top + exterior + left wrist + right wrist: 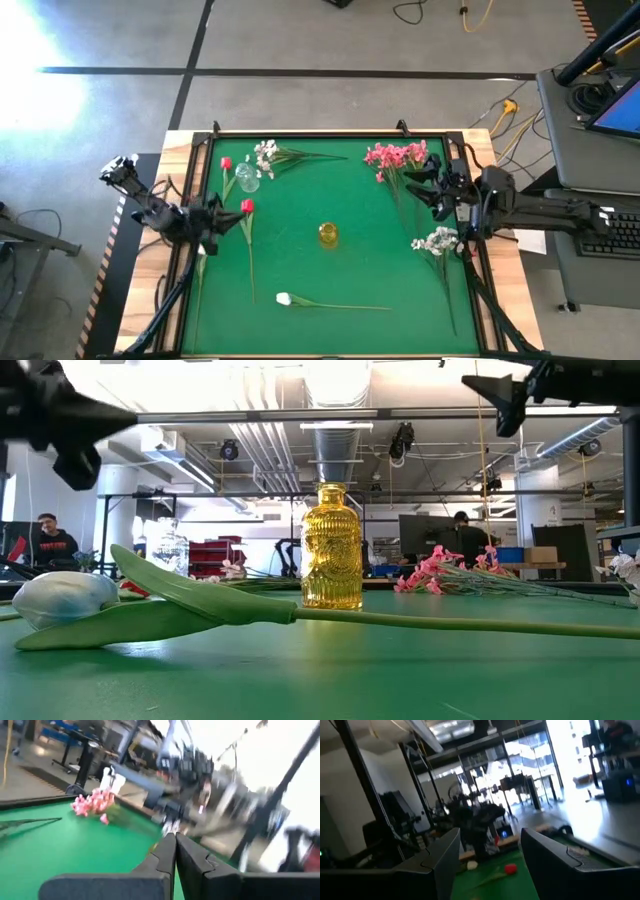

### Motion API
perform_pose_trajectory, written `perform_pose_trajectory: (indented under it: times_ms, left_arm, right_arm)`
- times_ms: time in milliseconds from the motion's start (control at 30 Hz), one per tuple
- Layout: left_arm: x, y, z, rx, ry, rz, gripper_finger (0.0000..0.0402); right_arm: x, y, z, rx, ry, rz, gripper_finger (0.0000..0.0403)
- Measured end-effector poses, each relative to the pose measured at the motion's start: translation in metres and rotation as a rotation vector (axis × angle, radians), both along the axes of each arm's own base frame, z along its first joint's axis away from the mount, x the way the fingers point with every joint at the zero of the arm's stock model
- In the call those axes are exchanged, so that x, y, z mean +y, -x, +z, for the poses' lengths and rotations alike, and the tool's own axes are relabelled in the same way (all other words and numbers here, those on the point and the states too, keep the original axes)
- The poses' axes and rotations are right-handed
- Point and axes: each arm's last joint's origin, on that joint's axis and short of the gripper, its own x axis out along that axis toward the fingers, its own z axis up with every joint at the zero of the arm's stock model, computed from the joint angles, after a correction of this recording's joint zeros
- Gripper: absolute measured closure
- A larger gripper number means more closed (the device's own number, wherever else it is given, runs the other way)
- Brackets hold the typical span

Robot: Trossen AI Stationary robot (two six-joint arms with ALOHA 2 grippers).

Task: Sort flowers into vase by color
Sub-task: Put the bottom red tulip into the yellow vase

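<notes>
1. Flowers lie scattered and loose on the green table [340, 190], none in a vase, so I judge the sorting is at its start, with both arms raised and no stem chosen.
2. Yellow vase [328, 234] stands upright near the mat's middle and looks empty; a clear vase [247, 178] stands at about ten o'clock from it, near the far left corner.
3. Pink blossom spray [396, 156] lies at about one o'clock from the yellow vase; the white blossom spray [266, 153] lies just beyond the clear vase, at about eleven.
4. Two red tulips lie at the left: one [226, 164] beside the clear vase, the other [247, 207] at nine o'clock from the yellow vase.
5. White tulip [284, 298] lies at about seven o'clock, its stem running toward five; a second white spray [438, 241] lies at three o'clock.
6. Left gripper [215, 213] hovers at the left edge near the nearer red tulip, fingers pressed together on nothing, as its wrist view shows.
7. Right gripper [425, 180] hangs near the pink spray's stems, fingers apart and empty.
8. Next move, in my judgement: lower an opened gripper across one stem, pinch it, then tip the stem end into a vase mouth.
</notes>
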Motion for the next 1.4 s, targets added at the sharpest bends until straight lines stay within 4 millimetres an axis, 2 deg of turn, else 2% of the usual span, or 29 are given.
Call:
perform_pose_trajectory:
  times_ms: [133, 233, 567, 767, 900, 1000, 1100, 1267, 1400]
  left_arm:
    - [0.003, 0.004, 0.014, -0.136, 0.121, -0.001, 0.0402]
    - [0.004, 0.005, 0.018, -0.168, 0.134, 0.006, 0.0402]
    - [0.000, -0.003, 0.013, -0.139, 0.308, 0.051, 0.0402]
    - [-0.014, -0.020, 0.037, -0.045, 0.388, 0.050, 0.0402]
    - [-0.028, -0.034, 0.048, 0.127, 0.513, 0.053, 0.0402]
    - [-0.037, -0.041, 0.044, 0.376, 0.680, 0.073, 0.0402]
    - [-0.045, -0.045, 0.041, 0.668, 0.778, 0.182, 0.0402]
    - [-0.052, -0.046, 0.053, 1.010, 0.770, 0.448, 0.0401]
    - [-0.057, -0.053, 0.068, 1.092, 0.692, 0.538, 0.0390]
  right_arm:
    - [-0.001, -0.004, 0.002, 0.078, -0.019, 0.000, 0.0199]
    - [-0.001, -0.005, 0.007, 0.120, -0.029, 0.000, 0.0199]
    - [-0.001, -0.006, 0.021, 0.095, -0.013, -0.001, 0.0199]
    - [-0.001, -0.005, 0.027, 0.078, -0.009, -0.002, 0.0199]
    - [-0.001, -0.005, 0.029, 0.073, -0.009, -0.002, 0.0199]
    - [-0.001, -0.005, 0.029, 0.071, -0.018, -0.001, 0.0199]
    - [-0.001, -0.005, 0.029, 0.072, -0.020, -0.001, 0.0199]
    - [-0.001, -0.006, 0.028, 0.078, -0.021, -0.001, 0.0199]
    - [-0.002, -0.006, 0.027, 0.086, -0.022, -0.001, 0.0199]
